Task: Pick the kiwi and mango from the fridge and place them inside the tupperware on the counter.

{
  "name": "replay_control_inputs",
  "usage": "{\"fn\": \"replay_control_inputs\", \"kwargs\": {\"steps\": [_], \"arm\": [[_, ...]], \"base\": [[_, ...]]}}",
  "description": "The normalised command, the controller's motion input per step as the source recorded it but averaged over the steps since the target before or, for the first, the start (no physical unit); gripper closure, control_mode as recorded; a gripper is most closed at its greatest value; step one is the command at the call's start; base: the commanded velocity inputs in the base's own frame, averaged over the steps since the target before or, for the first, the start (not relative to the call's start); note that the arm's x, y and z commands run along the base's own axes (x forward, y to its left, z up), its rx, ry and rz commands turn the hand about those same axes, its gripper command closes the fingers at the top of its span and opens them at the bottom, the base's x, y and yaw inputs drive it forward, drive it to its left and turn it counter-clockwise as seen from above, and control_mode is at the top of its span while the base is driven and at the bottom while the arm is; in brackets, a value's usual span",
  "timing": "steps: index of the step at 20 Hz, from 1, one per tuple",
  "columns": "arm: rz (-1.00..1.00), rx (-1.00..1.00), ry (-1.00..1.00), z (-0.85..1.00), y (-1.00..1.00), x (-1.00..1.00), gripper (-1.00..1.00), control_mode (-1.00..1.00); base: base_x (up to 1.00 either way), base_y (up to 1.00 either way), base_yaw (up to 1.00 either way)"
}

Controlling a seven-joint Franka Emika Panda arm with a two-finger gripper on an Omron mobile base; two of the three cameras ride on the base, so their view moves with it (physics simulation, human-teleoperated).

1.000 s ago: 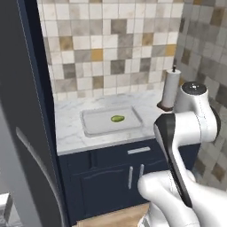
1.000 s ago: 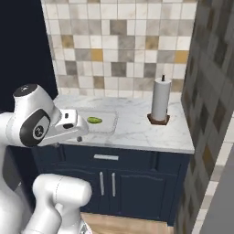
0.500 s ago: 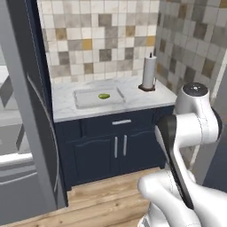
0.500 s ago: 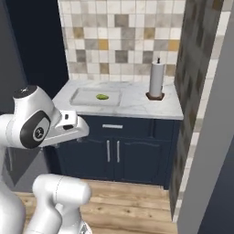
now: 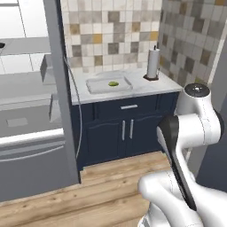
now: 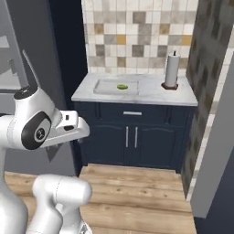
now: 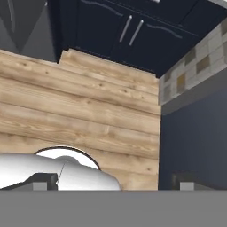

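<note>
The counter is a white marble top over navy cabinets. The tupperware is sat toward the left end, with the mango seen inside it, near its right side. A paper towel roll on a dark stand is parked upright by the back right corner.

The robot arm is white and smooth, with round fat parts. A dark band runs down it toward 5 o'clock. One round joint has a dark grey cap.
</note>
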Motion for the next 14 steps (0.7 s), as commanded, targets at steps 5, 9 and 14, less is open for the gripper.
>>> {"fn": "replay_control_inputs", "kwargs": {"steps": [5, 9, 14], "arm": [[0.00, 0.00, 0.00, 0.00, 0.00, 0.00, -1.00, 1.00], [0.00, 0.00, 0.00, 0.00, 0.00, 0.00, -1.00, 1.00], [0.00, 0.00, 0.00, 0.00, 0.00, 0.00, -1.00, 1.00]], "base": [[-0.56, 0.77, 0.00], [-0.36, 0.82, 0.00], [-0.01, 0.90, -0.07]]}}
